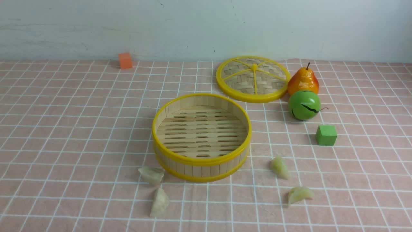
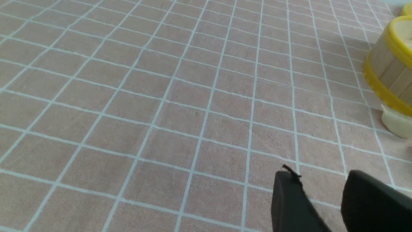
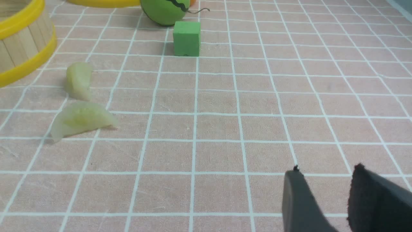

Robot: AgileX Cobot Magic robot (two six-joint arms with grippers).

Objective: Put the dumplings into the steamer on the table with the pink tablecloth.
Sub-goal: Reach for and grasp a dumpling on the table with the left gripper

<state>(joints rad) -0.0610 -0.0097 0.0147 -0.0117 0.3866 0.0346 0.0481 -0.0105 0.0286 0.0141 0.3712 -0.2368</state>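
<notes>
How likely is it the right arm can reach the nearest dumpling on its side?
Likely yes: only bare pink tablecloth lies between the right gripper and that dumpling, and its jaws stand apart, empty.

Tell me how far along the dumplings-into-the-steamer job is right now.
Nothing is done yet: the steamer is empty. Nothing is in hand: the left gripper and right gripper are open and hold nothing. Left to do: all four dumplings lie on the pink tablecloth near it.
</notes>
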